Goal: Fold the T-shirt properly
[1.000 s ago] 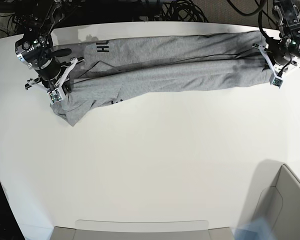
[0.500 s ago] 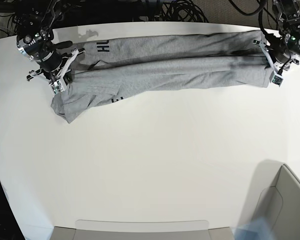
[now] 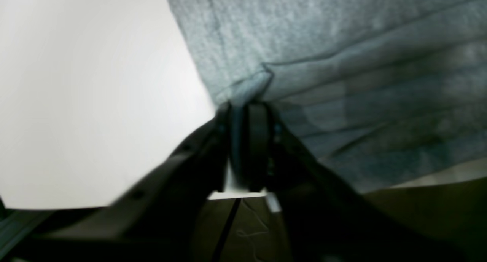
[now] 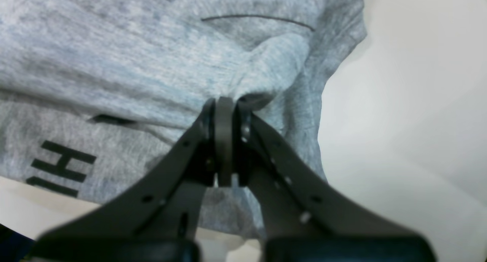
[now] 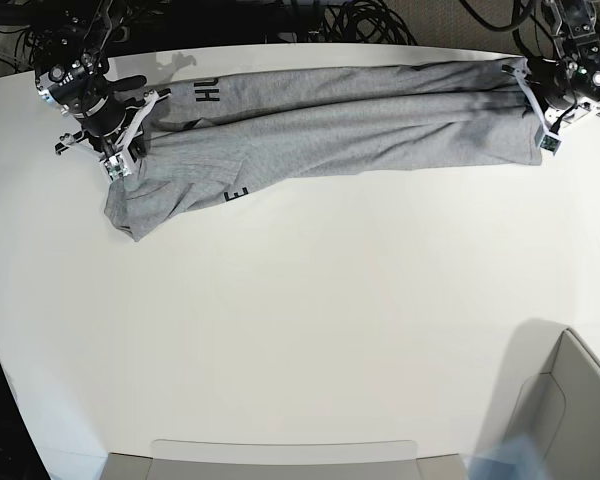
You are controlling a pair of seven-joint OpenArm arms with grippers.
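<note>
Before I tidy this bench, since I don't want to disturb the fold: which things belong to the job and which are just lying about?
Part of the job:
- T-shirt, stretched across the white table
- right gripper, pinching its fabric
- left gripper, at its hem

Lying about:
- grey bin at the near corner
- cables behind the table

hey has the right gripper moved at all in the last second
Yes. In the base view the right gripper, jaws shut on the T-shirt, has moved toward the table's far edge, dragging the cloth with it.
</note>
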